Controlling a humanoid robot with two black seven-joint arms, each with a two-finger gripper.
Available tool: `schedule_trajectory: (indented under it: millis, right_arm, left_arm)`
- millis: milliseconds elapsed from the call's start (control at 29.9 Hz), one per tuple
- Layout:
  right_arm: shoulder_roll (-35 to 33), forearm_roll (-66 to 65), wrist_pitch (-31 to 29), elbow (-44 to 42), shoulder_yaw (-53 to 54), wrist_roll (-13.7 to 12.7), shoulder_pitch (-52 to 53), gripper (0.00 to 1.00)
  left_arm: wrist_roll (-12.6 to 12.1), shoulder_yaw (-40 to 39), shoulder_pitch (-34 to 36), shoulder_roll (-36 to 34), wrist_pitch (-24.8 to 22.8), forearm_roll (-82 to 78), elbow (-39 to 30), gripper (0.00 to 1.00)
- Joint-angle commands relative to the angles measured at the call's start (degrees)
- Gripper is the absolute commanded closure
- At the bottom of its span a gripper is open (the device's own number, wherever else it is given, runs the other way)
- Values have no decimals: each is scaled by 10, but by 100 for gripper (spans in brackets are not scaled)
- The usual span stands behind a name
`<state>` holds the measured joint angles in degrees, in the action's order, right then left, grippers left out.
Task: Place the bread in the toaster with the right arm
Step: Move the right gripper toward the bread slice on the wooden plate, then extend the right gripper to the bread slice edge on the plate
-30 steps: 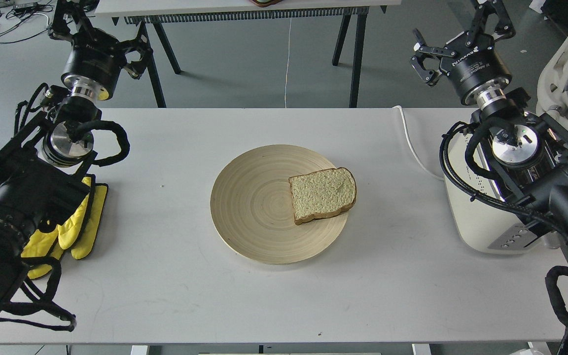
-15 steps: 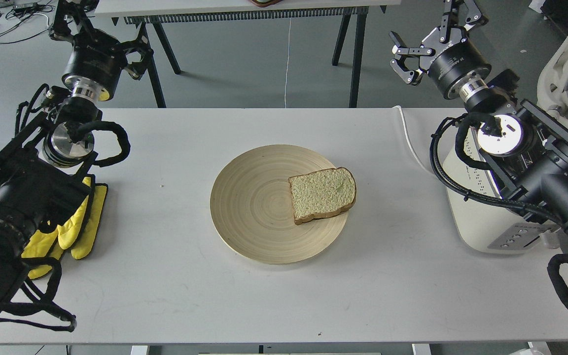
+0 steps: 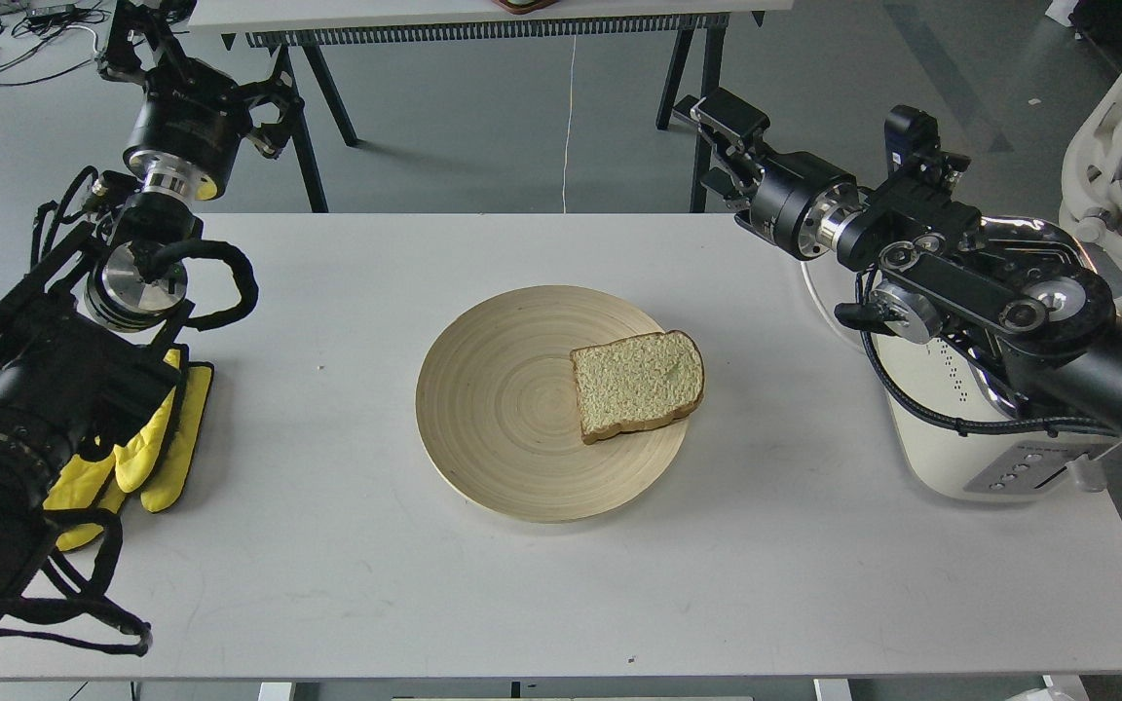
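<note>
Head view: bread slice (image 3: 637, 385) lies on the wooden plate (image 3: 503, 409) mid-tabletop. Toaster (image 3: 960, 438) sits at the right edge. Right gripper (image 3: 717, 136) hovers above the far edge, jaws open; left gripper (image 3: 147, 44) likewise.

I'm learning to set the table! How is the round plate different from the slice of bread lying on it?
The plate is round; the bread is roughly square with a domed top edge. The plate is much bigger, and the bread covers only its right side. The plate looks smooth with faint rings, while the bread is speckled and has a darker brown crust. Both are pale tan and lie flat.
</note>
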<state>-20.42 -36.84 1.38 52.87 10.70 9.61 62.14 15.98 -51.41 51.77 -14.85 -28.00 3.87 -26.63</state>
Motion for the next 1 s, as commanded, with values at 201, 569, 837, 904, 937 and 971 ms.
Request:
schedule_trajectory:
  millis: [201,569,837,904,937,971]
  right_arm:
    - [-8,-116,47,15,-124,-21,-4,3]
    - [34,-118,47,9,-200,-64,-11,20]
    - [30,-117,48,17,-220,-66,-11,23]
    - [28,-117,47,23,-221,-66,-14,24]
    - [24,-117,47,28,-222,-66,-16,26]
    - [20,-117,47,30,-222,-66,-17,26]
  left_arm:
    - [-1,0,0,0,0,0,0,0]
    - [-1,0,0,0,0,0,0,0]
    - [0,0,0,0,0,0,0,0]
    - [0,0,0,1,0,0,0,0]
    - [0,0,0,1,0,0,0,0]
    - [0,0,0,1,0,0,0,0]
